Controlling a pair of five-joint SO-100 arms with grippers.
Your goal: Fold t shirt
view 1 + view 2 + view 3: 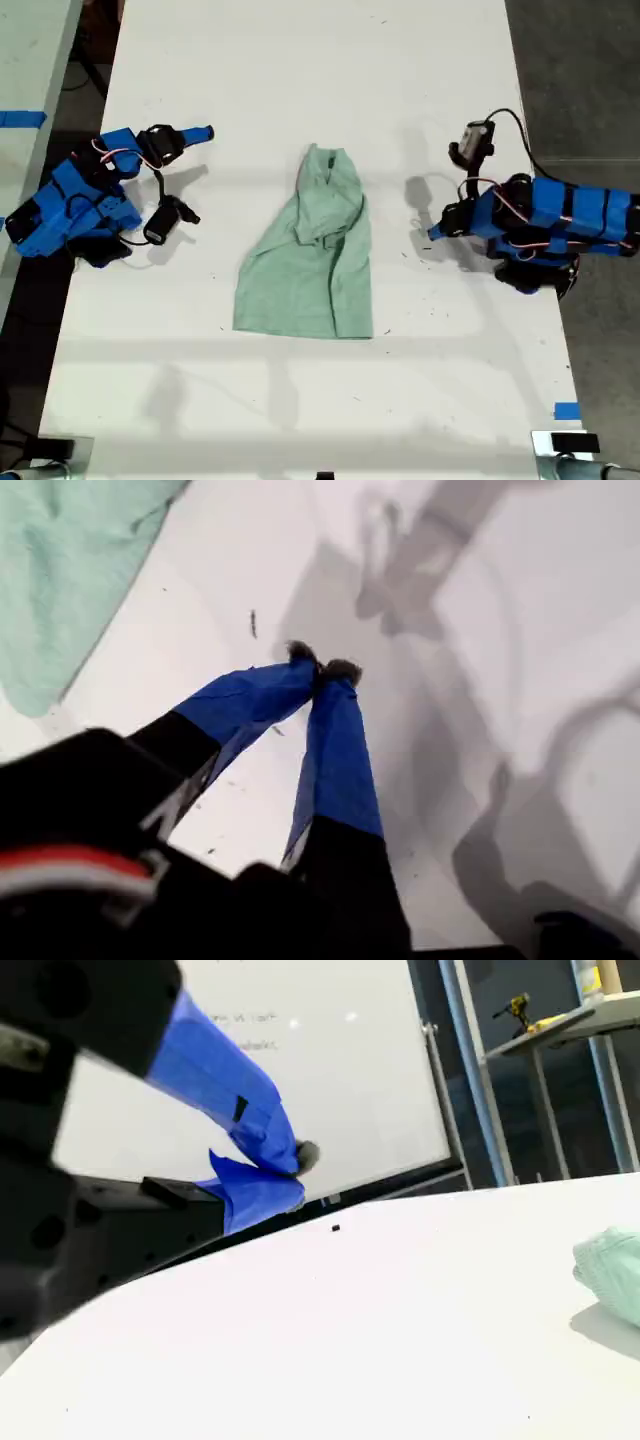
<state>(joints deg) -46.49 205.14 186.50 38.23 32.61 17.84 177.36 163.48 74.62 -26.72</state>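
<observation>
Table [300,400]: white, fills most of the exterior view, with faint arm shadows on it
T shirt [310,260]: pale mint-green, lying wrinkled near the middle of the table between the two arms and touching neither; narrow collar end toward the top of the exterior view, wide hem toward the bottom; a loose fold runs down the side nearer the exterior view's right
T shirt in the wrist views: one rounded edge [60,570] shows beyond my first gripper; a small bunched bit [615,1270] shows off to the side of my second gripper
First arm: blue, lying low at the exterior view's right, reaching toward the shirt
Second arm: blue, at the exterior view's left, its tip aimed toward the table's middle
My first gripper [433,234]: blue-taped fingers pressed tip to tip [320,670], nothing between them, just above bare table and apart from the shirt
My second gripper [207,132]: jaws closed together [300,1160] and empty, held over bare table well apart from the shirt
Whiteboard [350,1060]: stands beyond the table's far edge in the second wrist view
Blue tape [566,410]: small piece at the table's edge, at the exterior view's lower right
</observation>
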